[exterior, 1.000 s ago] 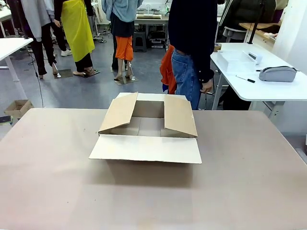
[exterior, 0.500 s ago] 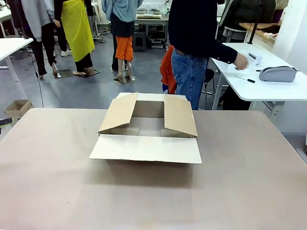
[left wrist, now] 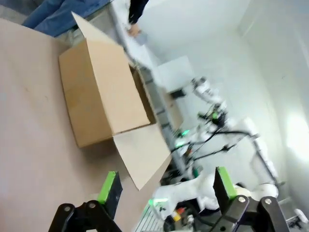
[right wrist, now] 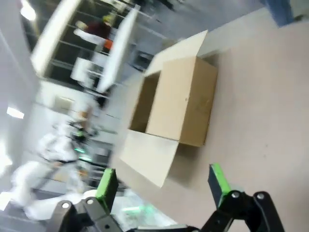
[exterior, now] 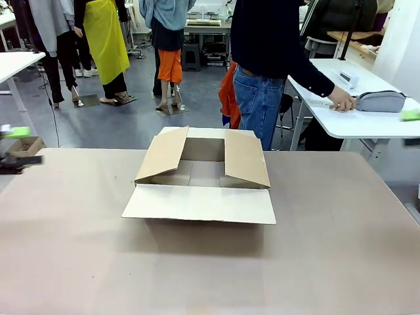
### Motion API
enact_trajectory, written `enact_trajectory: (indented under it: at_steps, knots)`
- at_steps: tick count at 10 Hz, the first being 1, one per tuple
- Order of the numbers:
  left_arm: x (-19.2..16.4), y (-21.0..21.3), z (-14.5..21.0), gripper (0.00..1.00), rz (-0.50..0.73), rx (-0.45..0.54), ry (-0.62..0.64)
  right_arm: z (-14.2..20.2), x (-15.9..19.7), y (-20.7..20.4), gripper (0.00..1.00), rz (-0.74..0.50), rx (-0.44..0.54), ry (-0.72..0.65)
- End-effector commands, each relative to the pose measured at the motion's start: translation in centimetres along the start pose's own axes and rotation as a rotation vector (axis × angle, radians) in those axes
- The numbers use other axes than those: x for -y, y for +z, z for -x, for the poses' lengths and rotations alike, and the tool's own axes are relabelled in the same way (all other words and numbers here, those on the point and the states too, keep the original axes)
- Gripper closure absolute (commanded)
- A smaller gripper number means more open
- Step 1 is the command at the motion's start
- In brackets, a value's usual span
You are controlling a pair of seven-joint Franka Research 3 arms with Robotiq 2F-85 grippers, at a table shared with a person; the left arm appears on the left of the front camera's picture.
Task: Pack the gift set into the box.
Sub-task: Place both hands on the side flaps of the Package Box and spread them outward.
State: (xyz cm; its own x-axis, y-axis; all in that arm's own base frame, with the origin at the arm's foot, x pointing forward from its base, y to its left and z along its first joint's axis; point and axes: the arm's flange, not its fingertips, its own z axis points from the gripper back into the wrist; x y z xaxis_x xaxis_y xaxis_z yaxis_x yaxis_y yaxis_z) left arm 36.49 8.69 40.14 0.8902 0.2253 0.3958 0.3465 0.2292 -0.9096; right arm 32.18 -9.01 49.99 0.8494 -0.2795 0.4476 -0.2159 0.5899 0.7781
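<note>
The left gripper (exterior: pixel 13 146) sits at the left edge of the brown table (exterior: pixel 79 249), blurred in the front view. Its wrist view shows the left gripper (left wrist: pixel 166 188) with its green pads (left wrist: pixel 109 187) spread wide and nothing between them. The box (exterior: pixel 203 174) lies well to this gripper's right, at the middle of the table. Its near flap is folded flat toward the robot and its two side flaps lean in over the opening. From the left wrist the box (left wrist: pixel 104 92) appears ahead of the fingers, well apart from them.

Beyond the box a person stands at the far edge, one hand (exterior: pixel 341 100) stretched to a white side table (exterior: pixel 367 128). The hand touches the end of the grey pouch (exterior: pixel 382 102), and the white block (exterior: pixel 346 77) lies just behind it.

The right gripper (exterior: pixel 412 128) is at the right edge, and the pouch appears just to its left in the picture. In its own view the right gripper (right wrist: pixel 161 181) is also parted and holds nothing. The box (right wrist: pixel 178 101) lies ahead of it on the table (right wrist: pixel 260 121), well apart.
</note>
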Motion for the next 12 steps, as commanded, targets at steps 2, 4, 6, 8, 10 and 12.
enact_trajectory:
  at_steps: [2, 4, 6, 8, 10, 12]
  knots:
    - [7.8, -13.9, -2.2, 0.0, -0.267, -0.166, 0.145, 4.7, -10.5, -16.1, 0.0, 0.297, -0.183, 0.328]
    - [9.3, -19.7, -1.5, 0.0, -0.401, -0.245, 0.142, 8.6, -13.1, -21.7, 0.0, 0.264, -0.295, 0.465]
    - [10.3, -19.8, -0.5, 0.0, -0.351, -0.189, 0.12, 8.1, -15.2, -20.8, 0.0, 0.26, -0.293, 0.448]
    - [10.5, -20.9, -0.7, 0.0, -0.4, -0.188, 0.125, 9.4, -15.5, -22.8, 0.0, 0.301, -0.304, 0.491]
    - [12.7, -25.7, -1.7, 0.0, -0.569, -0.209, 0.082, 10.1, -16.8, -27.7, 0.0, 0.331, -0.178, 0.606]
    - [14.2, -30.1, -3.7, 0.0, -0.717, -0.308, 0.058, 11.3, -14.5, -27.2, 0.0, 0.336, -0.024, 0.574]
